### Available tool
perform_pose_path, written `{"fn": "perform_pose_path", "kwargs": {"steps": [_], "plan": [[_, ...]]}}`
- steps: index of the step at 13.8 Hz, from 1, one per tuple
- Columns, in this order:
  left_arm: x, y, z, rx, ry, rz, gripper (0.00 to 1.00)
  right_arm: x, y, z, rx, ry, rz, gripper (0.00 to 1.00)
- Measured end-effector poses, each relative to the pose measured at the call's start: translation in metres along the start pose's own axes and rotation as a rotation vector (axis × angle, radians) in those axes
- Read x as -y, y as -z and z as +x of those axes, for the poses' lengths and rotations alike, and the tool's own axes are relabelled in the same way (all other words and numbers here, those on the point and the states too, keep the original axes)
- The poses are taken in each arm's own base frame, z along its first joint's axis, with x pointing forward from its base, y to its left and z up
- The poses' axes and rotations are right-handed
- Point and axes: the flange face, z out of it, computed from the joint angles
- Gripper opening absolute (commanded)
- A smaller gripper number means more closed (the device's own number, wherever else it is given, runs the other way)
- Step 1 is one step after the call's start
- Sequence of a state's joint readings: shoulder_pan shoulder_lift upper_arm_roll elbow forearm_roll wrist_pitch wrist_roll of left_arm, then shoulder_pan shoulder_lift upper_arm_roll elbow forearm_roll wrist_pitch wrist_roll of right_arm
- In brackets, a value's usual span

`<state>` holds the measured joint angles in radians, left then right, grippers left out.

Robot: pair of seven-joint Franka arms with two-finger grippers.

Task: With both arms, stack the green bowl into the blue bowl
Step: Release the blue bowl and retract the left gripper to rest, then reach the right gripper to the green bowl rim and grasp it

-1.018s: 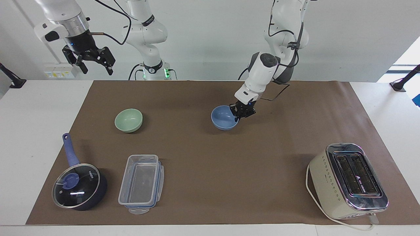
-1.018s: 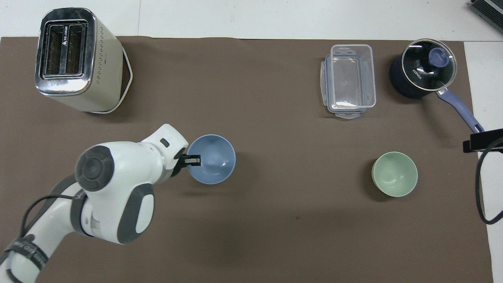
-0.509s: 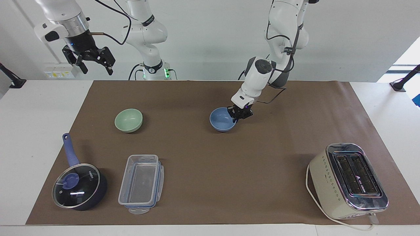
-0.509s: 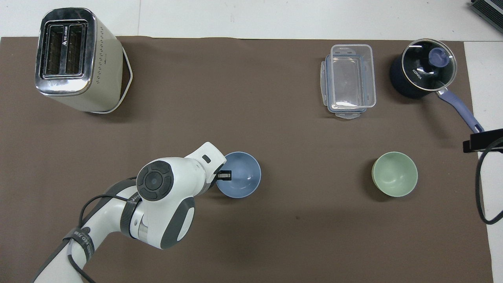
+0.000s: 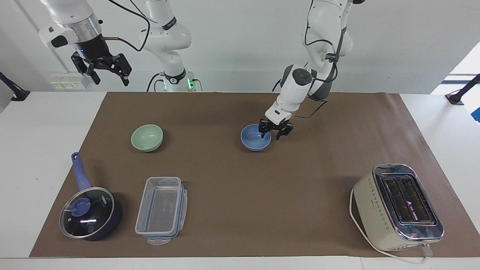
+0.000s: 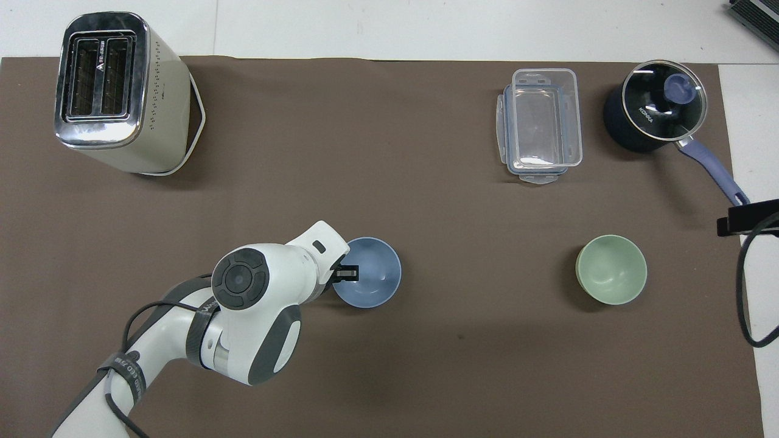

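On brown mat (image 5: 232, 187): two bowls

left hand (image 5: 276, 134) crowds blue bowl (image 5: 253, 139) rim.

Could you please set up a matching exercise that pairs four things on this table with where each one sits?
Things:
1. blue bowl
2. green bowl
3. toaster
4. saucepan

Places:
A. beside the clear plastic container, at the right arm's end
B. on the mat by itself, nearer to the robots than the clear plastic container
C. at the left arm's end, farther from the robots than both bowls
D. under the left gripper, near the middle of the mat

Pairs: 1-D, 2-B, 3-C, 4-A
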<state>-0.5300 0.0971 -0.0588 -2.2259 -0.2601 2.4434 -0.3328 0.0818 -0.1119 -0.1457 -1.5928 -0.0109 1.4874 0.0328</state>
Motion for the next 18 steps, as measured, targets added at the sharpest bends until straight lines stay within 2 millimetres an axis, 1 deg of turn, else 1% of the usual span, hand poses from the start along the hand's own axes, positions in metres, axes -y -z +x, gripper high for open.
{"fn": "perform_pose_path", "kwargs": {"steps": [1,2,4,6,8,12,14,16,18], "plan": [[0.003,0.012,0.008,0.001,-0.001,0.003,1.00,0.000,0.000,0.000,0.000,0.000,0.000,1.00],[0.009,0.029,0.019,-0.003,-0.005,0.017,1.00,0.000,0.000,0.000,0.000,0.000,0.000,1.00],[0.027,0.067,0.039,-0.014,-0.026,0.057,1.00,0.000,0.000,0.000,0.000,0.000,0.000,1.00],[0.055,0.116,0.052,-0.012,-0.082,0.080,1.00,0.000,0.000,0.000,0.000,0.000,0.000,1.00],[0.085,0.165,0.057,0.005,-0.119,0.086,1.00,0.000,0.000,0.000,0.000,0.000,0.000,1.00],[0.139,0.247,0.070,0.023,-0.133,0.089,1.00,0.000,0.000,0.000,0.000,0.000,0.000,1.00],[0.164,0.281,0.076,0.000,-0.122,0.099,1.00,0.000,0.000,0.000,0.000,0.000,0.000,1.00],[0.183,0.309,0.077,-0.006,-0.137,0.130,1.00,0.000,0.000,0.000,0.002,0.001,0.000,1.00],[0.197,0.326,0.079,-0.016,-0.139,0.151,1.00,0.004,-0.002,-0.002,0.019,0.008,-0.001,1.00]]}}
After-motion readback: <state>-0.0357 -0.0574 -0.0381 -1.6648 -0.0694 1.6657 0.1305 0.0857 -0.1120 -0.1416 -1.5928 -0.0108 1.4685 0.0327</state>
